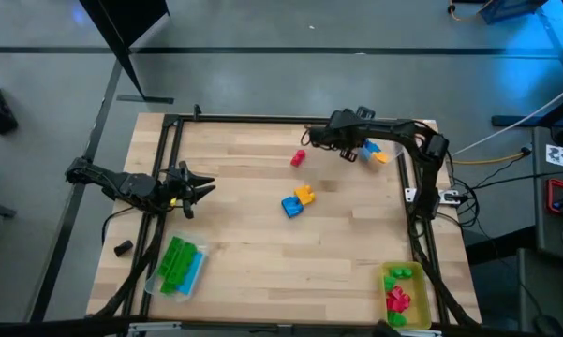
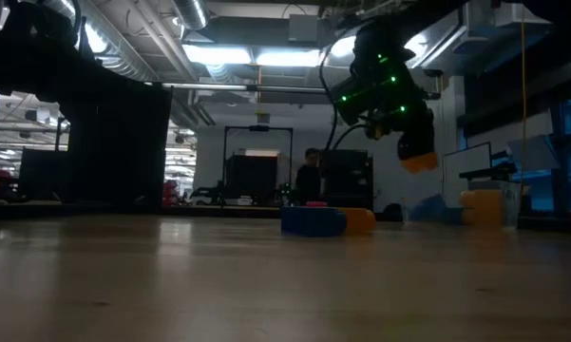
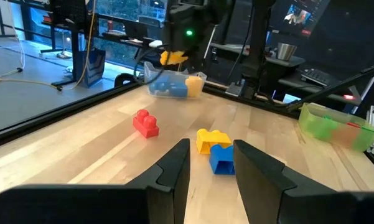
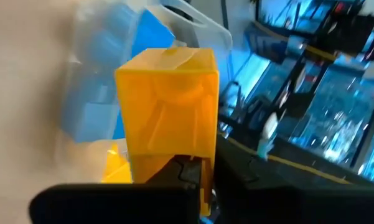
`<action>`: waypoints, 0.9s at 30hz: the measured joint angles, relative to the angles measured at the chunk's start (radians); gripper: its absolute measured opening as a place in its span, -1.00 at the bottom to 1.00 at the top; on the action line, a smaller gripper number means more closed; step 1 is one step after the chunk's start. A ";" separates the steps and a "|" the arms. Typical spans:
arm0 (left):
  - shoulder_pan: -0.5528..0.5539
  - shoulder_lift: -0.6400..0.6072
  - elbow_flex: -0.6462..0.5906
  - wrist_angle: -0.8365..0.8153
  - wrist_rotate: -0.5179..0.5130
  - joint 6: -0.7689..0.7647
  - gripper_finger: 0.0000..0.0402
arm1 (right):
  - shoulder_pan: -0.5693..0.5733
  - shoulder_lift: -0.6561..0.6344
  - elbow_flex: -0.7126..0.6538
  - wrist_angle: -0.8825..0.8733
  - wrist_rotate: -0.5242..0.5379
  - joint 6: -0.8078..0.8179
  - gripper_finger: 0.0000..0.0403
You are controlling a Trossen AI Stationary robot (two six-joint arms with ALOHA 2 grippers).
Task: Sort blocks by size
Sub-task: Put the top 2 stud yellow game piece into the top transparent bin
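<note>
A: Right claw [image 1: 348, 153]?
B: Clamped on a yellow-orange block [image 4: 168, 109], held up off the tabletop [image 1: 253, 243] at the far right, just beside the clear tray [image 3: 172, 85] with blue and yellow blocks in it. In the low view the block [image 2: 420, 162] hangs below the claw [image 2: 416, 152], clear of the wood.

A: Left claw?
B: Left claw [image 1: 199, 190] is held up over the left edge of the tabletop, fingers [image 3: 174, 171] parted wide, nothing between them.

A: Loose blocks relative to it?
B: A blue block [image 1: 291, 207] and a yellow block [image 1: 304, 195] touch each other mid-tabletop, ahead of the left claw, well apart from it. In its wrist view they line up with the gap between the fingers. A red block [image 1: 298, 158] lies farther off, alone, between that pair and the right claw.

A: Sorted ones?
B: Green blocks [image 1: 177, 265] lie in a clear tray [image 1: 195, 271] at the near left. The yellow tray [image 1: 405, 298] at the near right holds green and red blocks.

A: Anything else?
B: A person [image 2: 310, 177] shows in the room behind, low view.
</note>
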 joint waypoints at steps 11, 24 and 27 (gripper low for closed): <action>0.000 0.000 0.000 0.000 0.000 0.000 -0.47 | -0.122 -0.001 0.000 0.019 -0.162 -0.049 -0.68; 0.000 0.000 0.000 0.000 0.000 0.000 -0.47 | -0.134 -0.002 0.000 0.045 -0.145 -0.063 -0.19; 0.000 0.000 0.000 0.000 0.000 0.000 -0.47 | -0.153 -0.002 -0.001 0.090 -0.165 -0.114 -0.20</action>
